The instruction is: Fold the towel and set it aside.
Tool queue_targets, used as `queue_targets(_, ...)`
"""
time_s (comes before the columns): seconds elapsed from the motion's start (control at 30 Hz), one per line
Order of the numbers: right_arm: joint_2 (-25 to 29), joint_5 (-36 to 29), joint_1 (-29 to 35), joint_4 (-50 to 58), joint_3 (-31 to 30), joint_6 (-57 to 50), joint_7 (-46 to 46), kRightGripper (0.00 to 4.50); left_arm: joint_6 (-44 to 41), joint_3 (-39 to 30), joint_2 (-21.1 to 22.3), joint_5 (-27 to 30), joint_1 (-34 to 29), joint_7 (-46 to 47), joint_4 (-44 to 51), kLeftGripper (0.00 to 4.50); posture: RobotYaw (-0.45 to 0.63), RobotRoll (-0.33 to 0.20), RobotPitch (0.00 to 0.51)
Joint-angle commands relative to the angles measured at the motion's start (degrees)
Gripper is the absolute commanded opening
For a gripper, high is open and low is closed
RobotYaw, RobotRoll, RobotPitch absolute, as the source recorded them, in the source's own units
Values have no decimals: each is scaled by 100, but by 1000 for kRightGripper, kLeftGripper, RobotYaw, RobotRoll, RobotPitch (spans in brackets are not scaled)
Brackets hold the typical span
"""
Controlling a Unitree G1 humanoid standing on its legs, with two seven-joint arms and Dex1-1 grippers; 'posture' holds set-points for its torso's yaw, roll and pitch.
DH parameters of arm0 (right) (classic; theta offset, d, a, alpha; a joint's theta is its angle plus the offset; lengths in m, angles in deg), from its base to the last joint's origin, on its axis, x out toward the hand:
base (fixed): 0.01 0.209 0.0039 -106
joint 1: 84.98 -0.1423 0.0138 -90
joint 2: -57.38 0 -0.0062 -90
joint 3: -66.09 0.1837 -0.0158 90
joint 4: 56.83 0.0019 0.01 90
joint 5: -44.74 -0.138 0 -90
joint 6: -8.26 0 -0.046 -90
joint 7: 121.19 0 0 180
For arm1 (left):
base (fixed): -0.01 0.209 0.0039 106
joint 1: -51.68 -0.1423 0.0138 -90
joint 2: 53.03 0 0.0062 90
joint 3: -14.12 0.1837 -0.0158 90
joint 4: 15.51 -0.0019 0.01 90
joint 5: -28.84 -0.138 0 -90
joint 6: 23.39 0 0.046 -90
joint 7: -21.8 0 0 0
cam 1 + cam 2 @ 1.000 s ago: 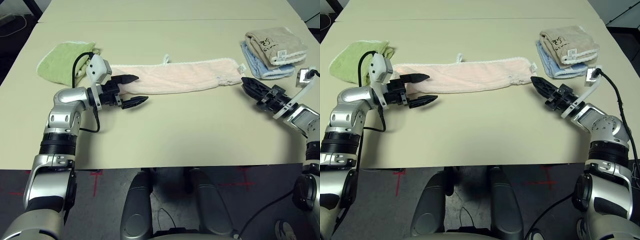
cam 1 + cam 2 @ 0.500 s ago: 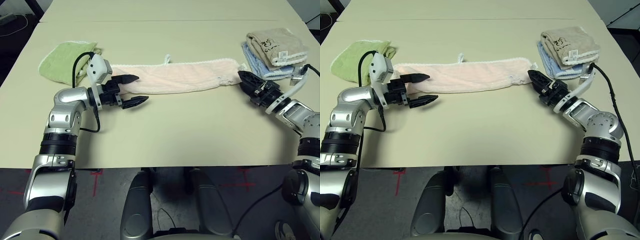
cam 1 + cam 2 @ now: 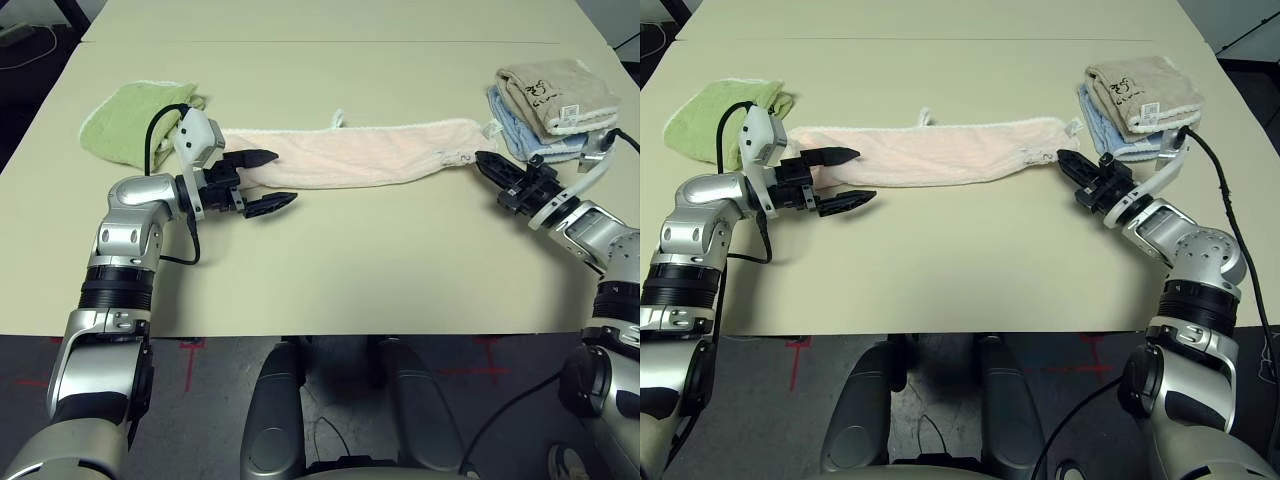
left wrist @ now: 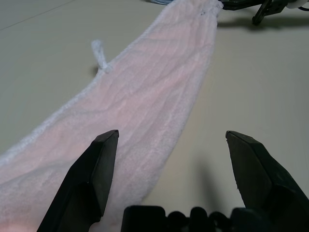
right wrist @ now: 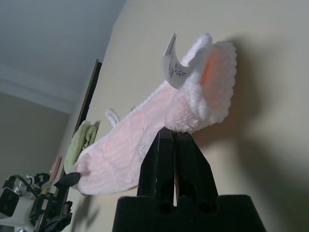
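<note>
1. Presently the towel (image 3: pixel 350 155) lies on the worktop (image 3: pixel 330 270) as a long pink strip running from the robot's left to its right, with a white loop (image 3: pixel 336 119) sticking out of its far edge near the middle.
2. Left gripper (image 3: pixel 268 180) hovers at the strip's left end, fingers spread wide; one fingertip is over the terry, the other over bare worktop just beside it.
3. Right gripper (image 3: pixel 484 160) sits at the strip's right end with its fingers pressed together. In the right wrist view the scalloped corner and white tag (image 5: pixel 175 65) rise just past the fingertips; whether cloth is pinched cannot be told.
4. A green towel (image 3: pixel 135 120) lies crumpled behind the left gripper, close to the pink strip's left end.
5. A beige folded towel (image 3: pixel 555 93) rests on a light blue folded towel (image 3: pixel 520 135), just beyond the right gripper and near the pink towel's right corner.
6. A black cable (image 3: pixel 1225 215) loops beside the right forearm.
</note>
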Motion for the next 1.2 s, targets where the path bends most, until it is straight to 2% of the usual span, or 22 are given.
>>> queue_targets(0.03,-86,-77,344,66,92,-140,265,49,-15,83,46,13,-7,-96,69,4500,9,0,307)
queue_targets(0.53,251,-731,752,598,197,-554,592,49,-5,163,43,-18,72,-173,-17,4500,-5,0,306)
queue_targets(0.73,200,-970,1049,933,259,-688,850,49,-2,192,23,-35,130,-201,-71,4500,-12,0,305)
queue_targets(0.87,124,-975,965,907,211,-573,1011,1088,-1,206,31,-39,154,-227,-95,4500,-12,0,306)
queue_targets(1.17,126,-834,659,606,153,-297,1055,4473,13,230,31,-49,190,-237,-142,4500,-9,0,306)
queue_targets(1.2,115,-802,622,562,141,-236,1061,4473,9,231,34,-48,187,-236,-139,4500,-9,0,306)
